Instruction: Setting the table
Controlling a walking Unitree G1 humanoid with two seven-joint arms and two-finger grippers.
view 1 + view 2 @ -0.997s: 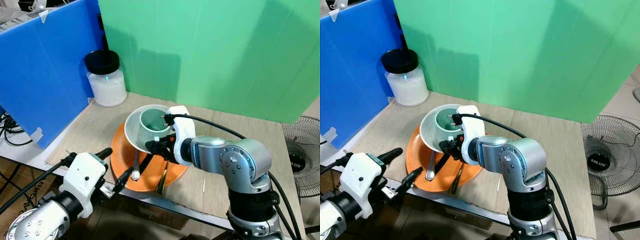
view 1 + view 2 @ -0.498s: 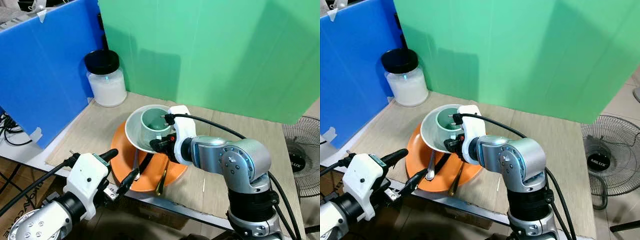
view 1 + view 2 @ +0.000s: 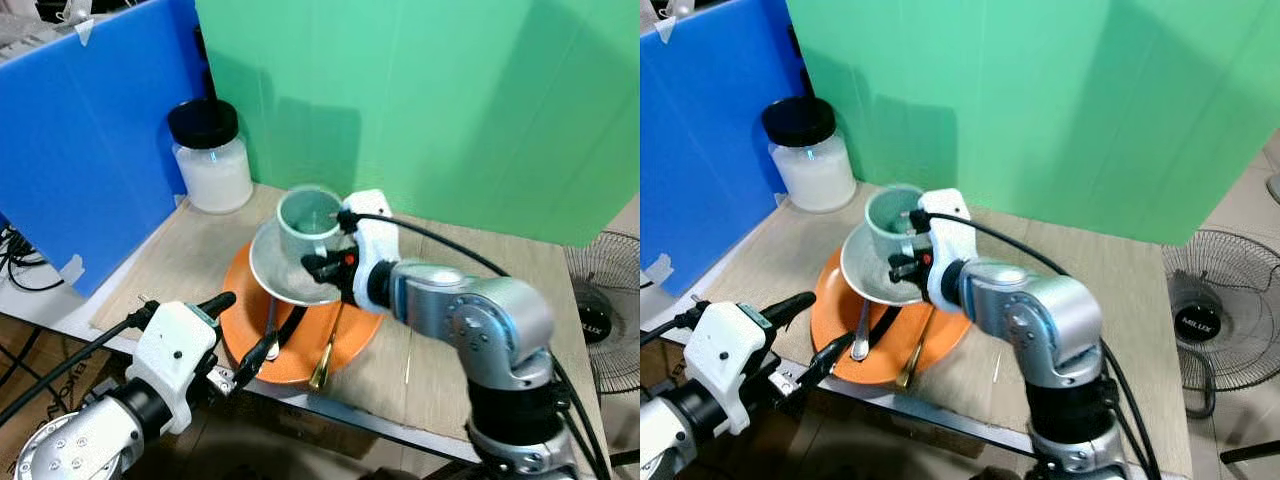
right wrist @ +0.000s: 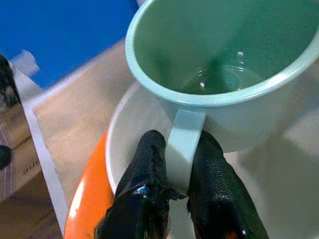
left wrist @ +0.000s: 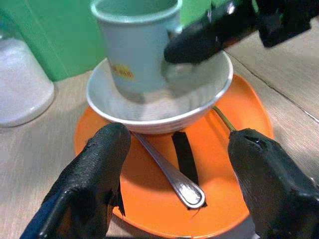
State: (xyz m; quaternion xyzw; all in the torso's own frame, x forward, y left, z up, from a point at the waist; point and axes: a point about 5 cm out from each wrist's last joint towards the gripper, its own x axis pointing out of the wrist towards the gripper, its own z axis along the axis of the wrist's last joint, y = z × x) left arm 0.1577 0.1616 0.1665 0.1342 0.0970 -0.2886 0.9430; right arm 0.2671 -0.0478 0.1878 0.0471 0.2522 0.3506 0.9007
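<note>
One mint mug (image 3: 306, 223), handle pinched by right tool (image 4: 172, 191), held above white bowl (image 3: 290, 280) on orange plate (image 3: 238, 310). Left tool (image 5: 174, 174) open, at plate's 7 o'clock edge.

Glossy pale-green enamel-looking mug (image 4: 219, 74) above a smooth white bowl (image 5: 199, 107); under the bowl, a shiny orange plastic plate (image 5: 149, 199) bearing a polished metal spoon (image 5: 172, 177). Matt wood-grain table (image 3: 190, 255).

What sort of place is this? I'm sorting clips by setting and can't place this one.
Probably a staged test table, not a lived-in dining room: green board and blue board screen a table carrying one orange plate, with a floor fan beside it.
</note>
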